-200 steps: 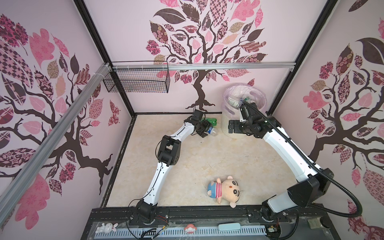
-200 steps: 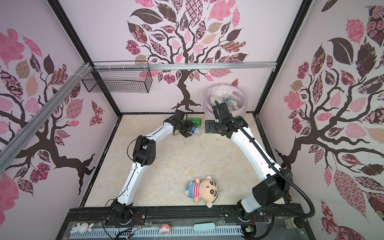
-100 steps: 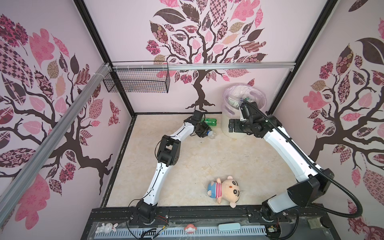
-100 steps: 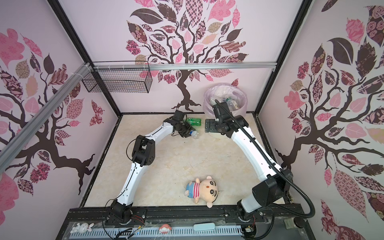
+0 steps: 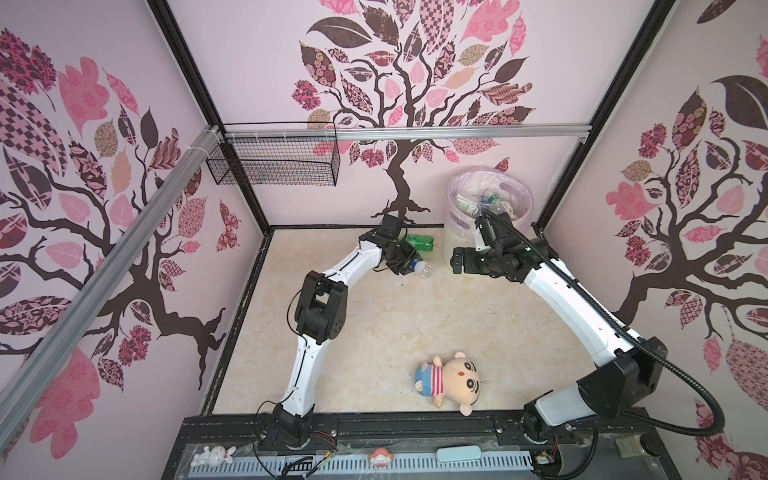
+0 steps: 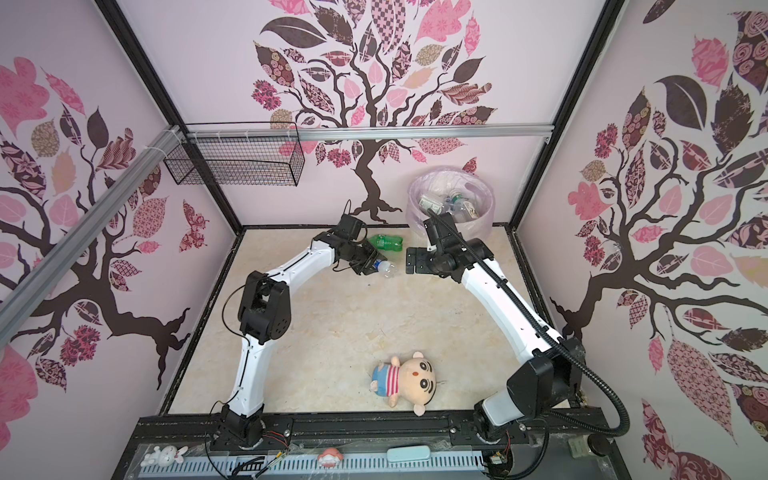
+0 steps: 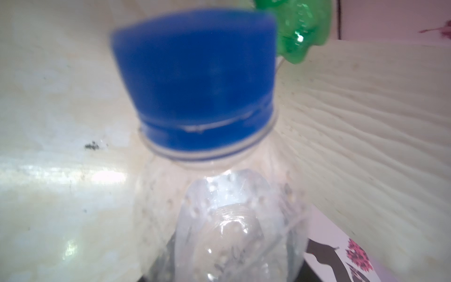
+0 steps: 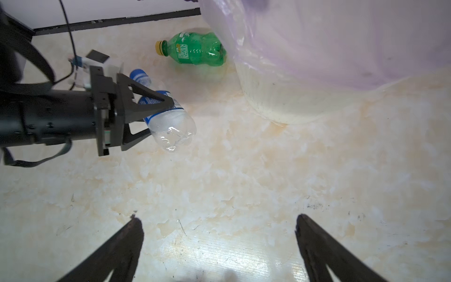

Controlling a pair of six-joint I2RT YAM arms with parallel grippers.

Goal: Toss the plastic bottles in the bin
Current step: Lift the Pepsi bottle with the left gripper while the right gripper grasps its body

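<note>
Blue-capped clear bottle (image 8: 170, 124): the right wrist view, unlike the left, shows left jaws clamping it, right jaws apart.

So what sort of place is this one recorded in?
Probably a purpose-built robot test booth, not a real room: black-framed wall panels with tree decals enclose a marble-look floor, the left arm and right arm are mounted on a front rail, and a lined bin, green bottle and plush doll sit as props.

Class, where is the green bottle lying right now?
In a top view the green bottle lies on its side on the floor near the back wall, between the left gripper and the bin.
</note>
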